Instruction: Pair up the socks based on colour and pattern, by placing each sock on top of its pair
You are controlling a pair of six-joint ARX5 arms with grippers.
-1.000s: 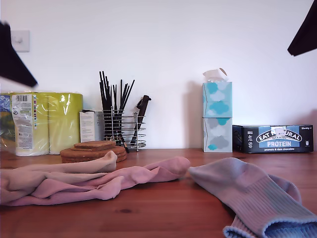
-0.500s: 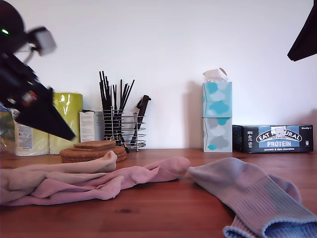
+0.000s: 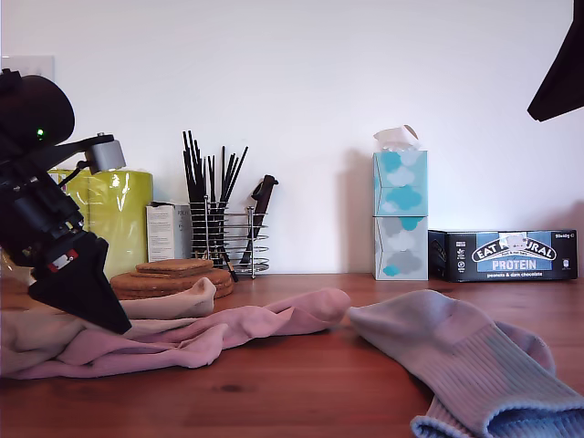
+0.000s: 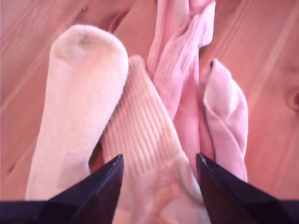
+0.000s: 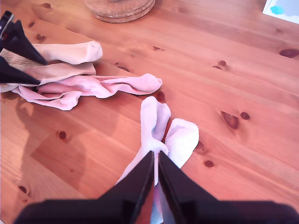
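Your first gripper (image 4: 159, 168) hangs spread over the ribbed beige sock (image 4: 149, 154) beside the pink socks (image 4: 187, 88); your second gripper (image 5: 155, 163) is pressed together.

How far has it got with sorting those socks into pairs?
Looks done: the two blue socks lie together, touching, below my second claw, which is shut. In hand: my first claw is open astride a ribbed beige sock, not yet gripping it. Left: stacking the beige pair and the pink socks, all tangled in one heap.
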